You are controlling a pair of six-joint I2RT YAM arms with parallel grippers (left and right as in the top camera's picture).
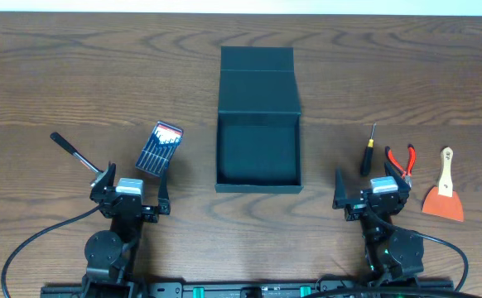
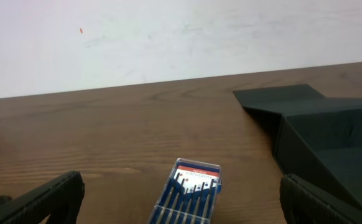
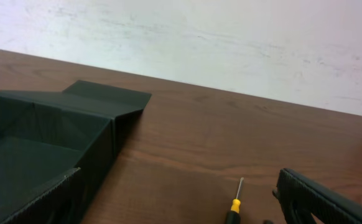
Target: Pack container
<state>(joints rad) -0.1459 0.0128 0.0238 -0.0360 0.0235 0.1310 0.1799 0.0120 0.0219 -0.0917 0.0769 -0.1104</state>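
Mostly the wrist views crop things: from the left wrist, only the dark fingers point(image 2: 41, 200) of the left claw point(image 1: 133, 185) show at the bottom corners, and the screwdriver set point(image 2: 188, 198) just ahead and between them is cut off by the lower edge, while the container point(image 2: 330, 134) runs out of frame on the claw's inner side. Overhead, a black-handled tool point(image 1: 74, 152) lies at that claw's outer finger; what it is, and whether it touches the finger, I cannot tell. From the right wrist the container is again clipped at the inner edge, and the small screwdriver point(image 3: 234, 208) loses its handle at the bottom. The screwdriver set is a clear case holding a row of blue-handled drivers under a red-and-white label. The container stands open ahead of both claws, on the inner side of each, its flap lid laid back, sloping down to the table point(image 1: 50, 74) beyond it and its dark floor fully in sight. Red-handled pliers point(image 1: 402, 160) lie just ahead of the right claw point(image 1: 372, 187), towards its outer side, and an orange-bladed scraper point(image 1: 444, 192) lies further out. Both arms sit raised at the near edge, claws pointing forward, fingers spread wide apart and gripping nothing
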